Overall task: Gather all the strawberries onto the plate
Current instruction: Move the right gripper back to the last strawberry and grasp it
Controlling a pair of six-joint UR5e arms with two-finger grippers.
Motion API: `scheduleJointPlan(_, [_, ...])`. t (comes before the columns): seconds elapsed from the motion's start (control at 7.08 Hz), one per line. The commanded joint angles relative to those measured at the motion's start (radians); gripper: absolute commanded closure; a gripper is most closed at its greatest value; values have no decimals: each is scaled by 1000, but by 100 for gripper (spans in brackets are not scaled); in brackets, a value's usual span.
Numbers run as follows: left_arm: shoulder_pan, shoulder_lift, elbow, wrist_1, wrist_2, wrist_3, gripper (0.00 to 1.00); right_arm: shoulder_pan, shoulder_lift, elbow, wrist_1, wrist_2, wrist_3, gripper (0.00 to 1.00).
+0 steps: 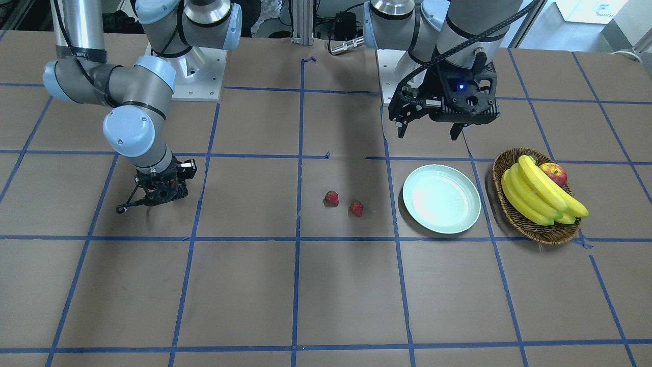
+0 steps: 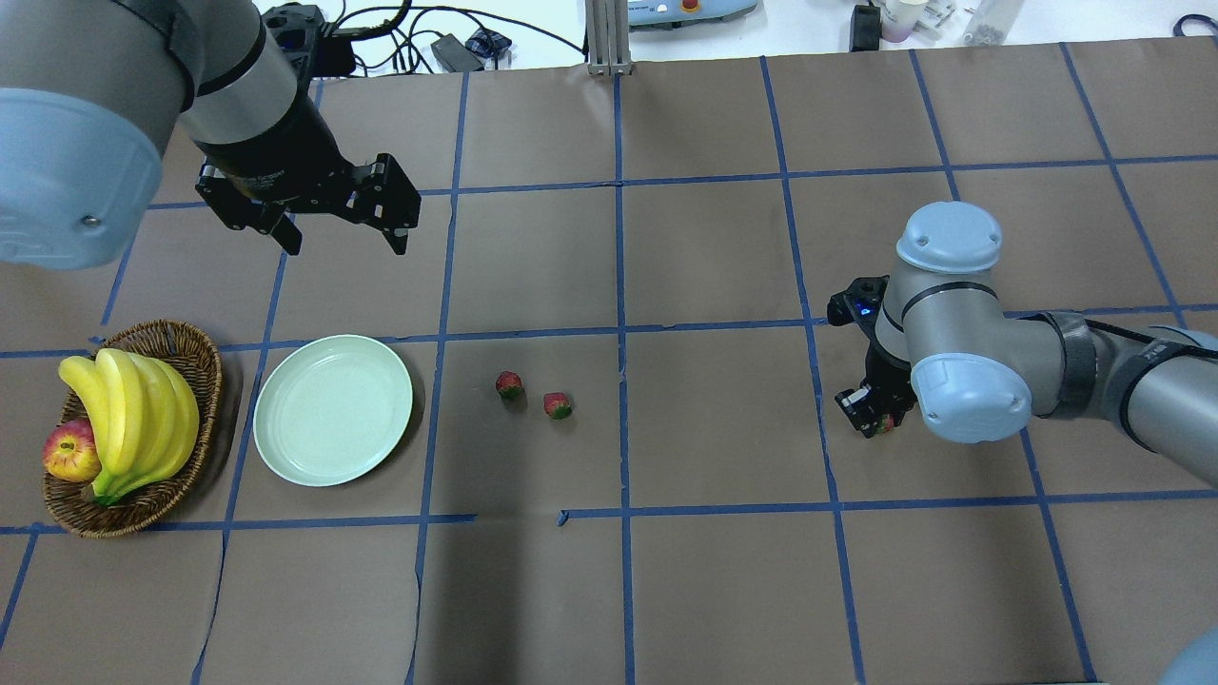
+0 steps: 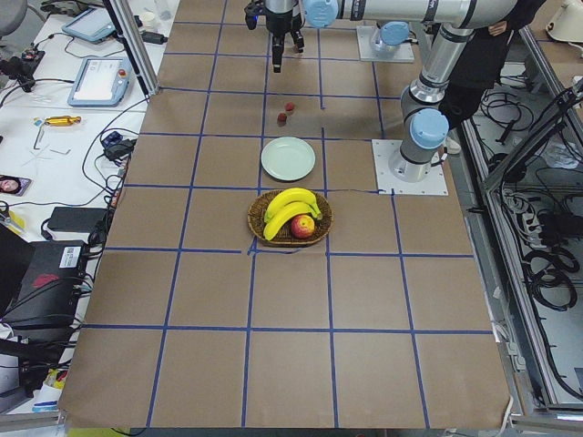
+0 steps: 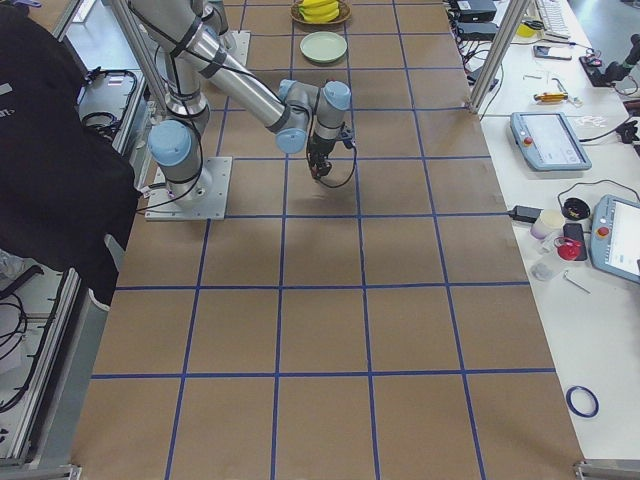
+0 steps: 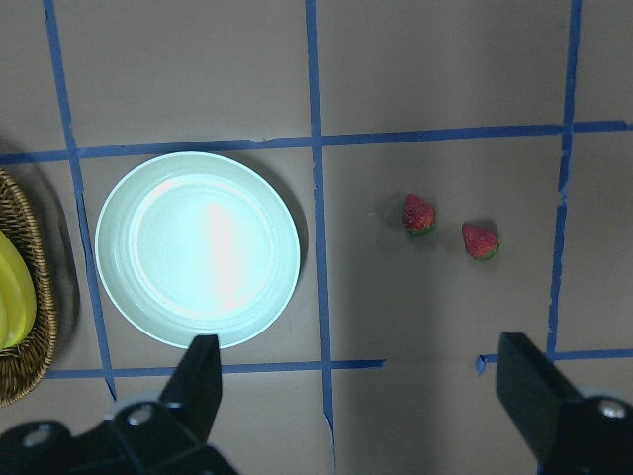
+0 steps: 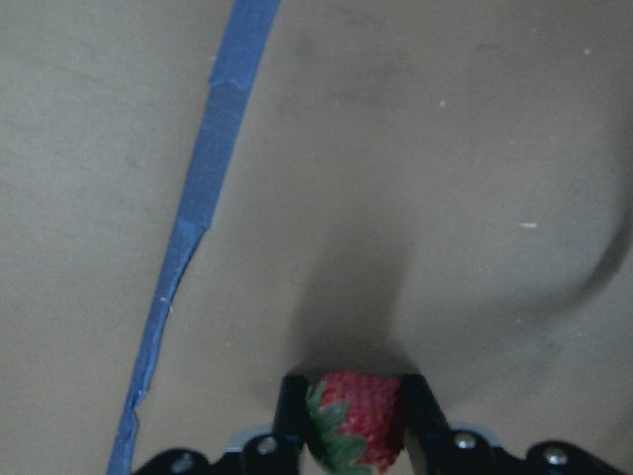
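**One strawberry gripped on the right, two lying loose, plate bare**

Your right arm is reaching in low. Its forearm is lying nearly level and its wrist is folding down, so the right end effector point(image 6: 356, 401) is pointing straight at the bench point(image 2: 723, 571), just beside a blue tape line point(image 6: 203, 208). Its two fingers are clenching the third strawberry point(image 6: 364, 426) between them, red flesh and green cap both showing. That berry is sitting well apart from the plate point(image 2: 333, 411), on the far side of the other fruit.

Your left arm is hanging raised over the bench. The left end effector point(image 5: 361, 396) is facing down with its fingers spread wide and nothing between them. Its camera is looking onto the plate and the two strawberries point(image 5: 418, 214) lying just beside each other on the bench, near the plate but outside its rim.

A basket point(image 2: 190, 347) just beside the plate is holding bananas point(image 2: 133, 409) and an apple point(image 2: 71, 450).

Writing on the side-desk screens is too small for you to read.

From overhead, the right wrist joint is covering most of its end effector. The wrist picture is cutting off the held berry's lower part. You cannot tell whether it is touching the bench.
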Motion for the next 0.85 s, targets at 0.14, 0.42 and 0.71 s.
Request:
scheduleJointPlan(0.14, [0,0,-2,0,0,0,0,6,-11,-10,-7,18,21,82])
scheduleJointPlan(0.42, [0,2,0,0,0,0,0,58,-2,-103,18,119,151,82])
scheduleJointPlan(0.71, [0,0,0,0,0,0,0,187,50,-166,6,157,348,82])
